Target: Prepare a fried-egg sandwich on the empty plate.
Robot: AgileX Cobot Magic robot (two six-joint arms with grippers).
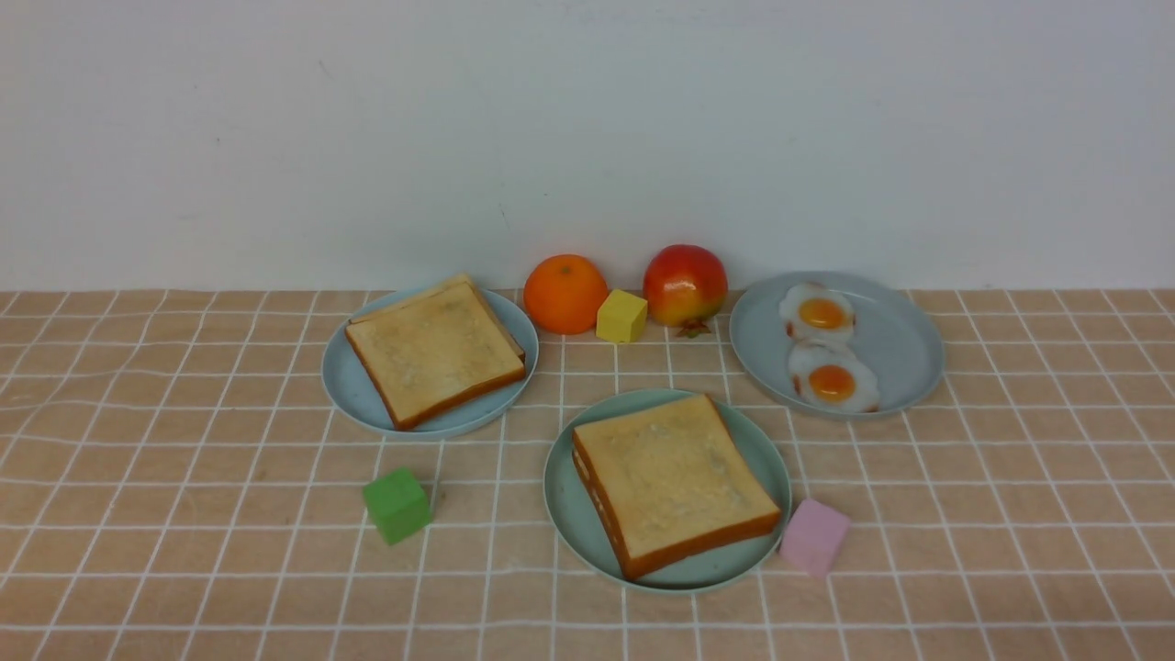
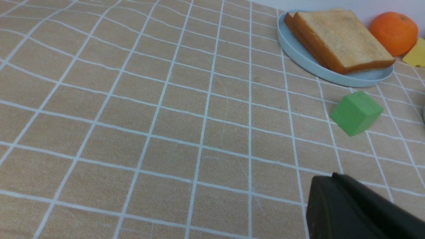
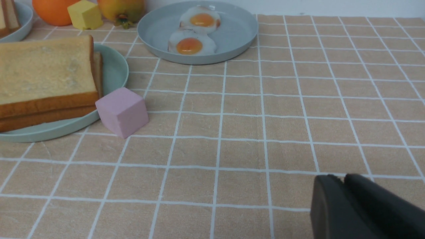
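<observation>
Right wrist view: right pincer [image 3: 343, 181] pressed together, empty (left pincer [image 2: 332, 179] likewise).

- Front cam: between my arms, faces the wall [image 1: 587, 128], sees all plates.
- Wrist cams: low over the tablecloth [image 2: 132, 132]; both catch the orange [image 2: 393, 32].

A tan tablecloth with a white grid [image 1: 184, 441] covers the table. At frame center-bottom sits the mint-green plate [image 1: 569, 496]; upper left of it a blue-grey plate [image 1: 344, 386], upper right another [image 1: 904, 344]. An orange [image 1: 565, 293], yellow cube [image 1: 621, 316] and red fruit [image 1: 685, 285] line the back center. A green cube [image 1: 397, 504] lies lower left, a pink cube [image 1: 814, 536] touching the mint plate's right rim.
</observation>
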